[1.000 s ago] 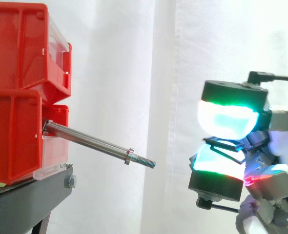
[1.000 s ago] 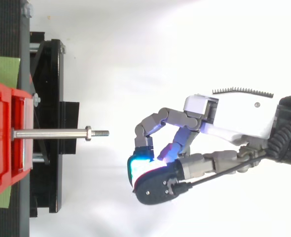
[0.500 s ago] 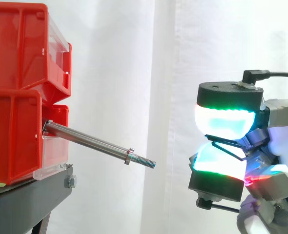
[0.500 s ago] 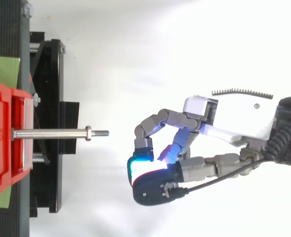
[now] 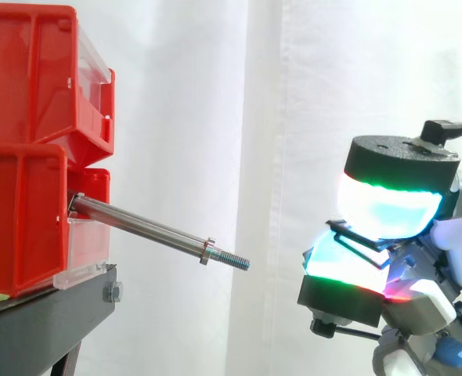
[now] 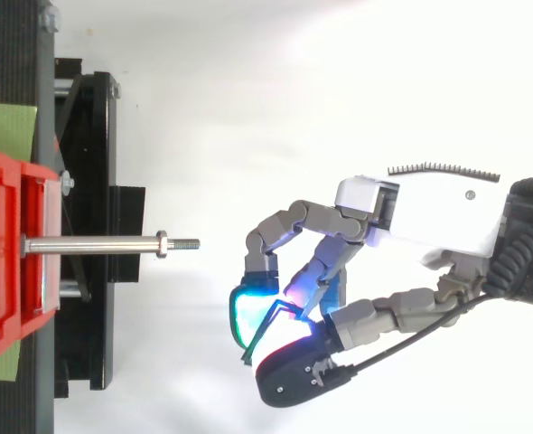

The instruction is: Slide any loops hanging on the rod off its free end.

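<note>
A bare steel rod point(image 5: 145, 228) sticks out of the lower red bin point(image 5: 19, 219) and slopes down to its threaded free end, with a nut just behind the thread. Nothing hangs on the rod point(image 6: 95, 244). My hand point(image 6: 420, 221) hovers well to the right of the rod's tip and slightly below it. Its fingers are curled, and a thin black wire loop point(image 6: 265, 327) sits between two glowing pads point(image 5: 388, 207). From above, a gap shows between those pads, with the loop spanning it.
Two red bins are stacked on a black stand point(image 5: 43, 321), the upper bin point(image 5: 35, 70) overhanging the rod's root. A white curtain hangs behind. There is open air between the rod's tip and my hand.
One glowing pad has swung away from the other, widening the gap around the loop. In the side view the upper pad moved right. The rod has not moved.
</note>
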You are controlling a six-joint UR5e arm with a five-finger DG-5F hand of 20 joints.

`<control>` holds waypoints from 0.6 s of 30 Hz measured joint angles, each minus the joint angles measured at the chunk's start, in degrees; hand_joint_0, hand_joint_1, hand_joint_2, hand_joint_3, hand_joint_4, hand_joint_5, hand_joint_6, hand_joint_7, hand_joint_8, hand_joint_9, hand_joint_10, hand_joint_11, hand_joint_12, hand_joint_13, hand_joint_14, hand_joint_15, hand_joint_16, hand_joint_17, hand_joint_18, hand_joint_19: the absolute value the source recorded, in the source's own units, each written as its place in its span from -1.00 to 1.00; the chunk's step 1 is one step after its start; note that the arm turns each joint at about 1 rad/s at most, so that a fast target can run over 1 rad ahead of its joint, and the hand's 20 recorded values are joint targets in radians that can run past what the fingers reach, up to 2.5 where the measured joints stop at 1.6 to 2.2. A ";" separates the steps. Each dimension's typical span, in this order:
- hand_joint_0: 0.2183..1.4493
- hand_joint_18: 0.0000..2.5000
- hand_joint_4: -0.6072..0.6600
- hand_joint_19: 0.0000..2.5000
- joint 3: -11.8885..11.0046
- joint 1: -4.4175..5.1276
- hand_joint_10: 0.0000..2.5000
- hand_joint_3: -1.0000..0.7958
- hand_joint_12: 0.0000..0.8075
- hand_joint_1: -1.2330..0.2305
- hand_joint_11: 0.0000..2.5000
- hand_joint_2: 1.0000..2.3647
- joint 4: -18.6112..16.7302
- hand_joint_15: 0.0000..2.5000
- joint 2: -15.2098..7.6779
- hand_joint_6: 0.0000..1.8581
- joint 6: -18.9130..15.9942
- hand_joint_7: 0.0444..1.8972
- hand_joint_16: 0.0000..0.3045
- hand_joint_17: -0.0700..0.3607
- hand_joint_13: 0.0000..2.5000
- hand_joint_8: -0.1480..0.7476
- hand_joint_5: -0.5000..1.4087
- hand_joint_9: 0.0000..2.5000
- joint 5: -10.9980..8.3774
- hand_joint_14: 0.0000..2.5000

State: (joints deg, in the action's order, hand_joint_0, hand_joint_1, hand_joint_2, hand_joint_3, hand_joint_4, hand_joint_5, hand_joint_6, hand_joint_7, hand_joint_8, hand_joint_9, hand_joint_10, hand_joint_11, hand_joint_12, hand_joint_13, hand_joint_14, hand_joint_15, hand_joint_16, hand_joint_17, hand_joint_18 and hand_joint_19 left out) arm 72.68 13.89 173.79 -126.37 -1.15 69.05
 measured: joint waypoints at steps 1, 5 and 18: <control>-0.29 -0.16 0.20 -0.40 0.00 0.00 -0.98 -0.36 -0.10 -0.38 -0.39 -0.99 -0.01 -0.74 0.00 -0.07 0.00 0.09 -0.64 -0.11 -0.24 0.07 -0.67 -0.12 -0.01 -0.99; -0.34 -0.18 0.21 -0.39 0.00 0.00 -0.98 -0.43 -0.12 -0.31 -0.41 -1.00 -0.01 -0.74 0.00 -0.09 0.00 0.10 -0.65 -0.12 -0.25 0.08 -0.65 -0.10 0.01 -0.99; -0.34 -0.15 0.21 -0.35 0.00 0.00 -0.99 -0.38 -0.13 0.09 -0.50 -0.99 0.05 -0.74 0.01 -0.17 0.00 0.14 -0.64 -0.11 -0.22 0.08 -0.61 -0.07 -0.11 -0.99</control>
State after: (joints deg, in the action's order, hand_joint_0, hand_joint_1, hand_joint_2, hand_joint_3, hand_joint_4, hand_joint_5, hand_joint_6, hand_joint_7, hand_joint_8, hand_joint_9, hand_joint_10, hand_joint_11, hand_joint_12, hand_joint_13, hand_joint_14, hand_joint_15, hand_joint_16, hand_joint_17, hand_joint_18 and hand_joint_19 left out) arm 72.68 13.88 173.85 -126.36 -1.14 68.94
